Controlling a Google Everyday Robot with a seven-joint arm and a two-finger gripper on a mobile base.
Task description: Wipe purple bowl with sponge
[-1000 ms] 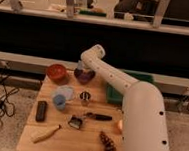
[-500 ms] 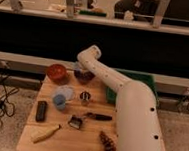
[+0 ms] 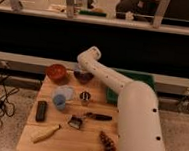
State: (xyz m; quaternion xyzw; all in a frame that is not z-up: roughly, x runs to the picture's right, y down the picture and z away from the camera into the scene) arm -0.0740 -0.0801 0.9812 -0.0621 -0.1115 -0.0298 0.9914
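At the rear of the light wooden table (image 3: 82, 139), one small round dark purple bowl (image 3: 83, 78) is standing upright. It is sitting between one reddish-brown bowl (image 3: 56, 72) on its left and one green tray (image 3: 145, 79) on its right. That makes two bowls in all, standing near each other without touching.

One white robot arm (image 3: 130, 101) is reaching in from the lower right and bending down at its far joint. Its single gripper (image 3: 81, 71) is hanging directly over the near-left rim of the purple bowl, above the bowl's mouth. The gripper is shut, whether it is pinching anything thin cannot be told, and contact with the bowl cannot be confirmed either.

Remaining items on the table, one of each:
- One round blue cup (image 3: 59, 103) is standing left of centre, touching or overlapping one pale bluish disc (image 3: 65, 92) behind it.
- One small metal cup (image 3: 85, 97) is standing just right of those two.
- One flat black slab (image 3: 42, 111) is lying by the left edge.
- One dark-handled utensil (image 3: 99, 116) is lying at centre, with one small dark brush-like tool (image 3: 75, 122) just beside its left end.
- One pale yellowish curved piece (image 3: 46, 133) is lying at front left.
- One brown knobbly piece (image 3: 110, 148) is lying at the front, close against the arm.
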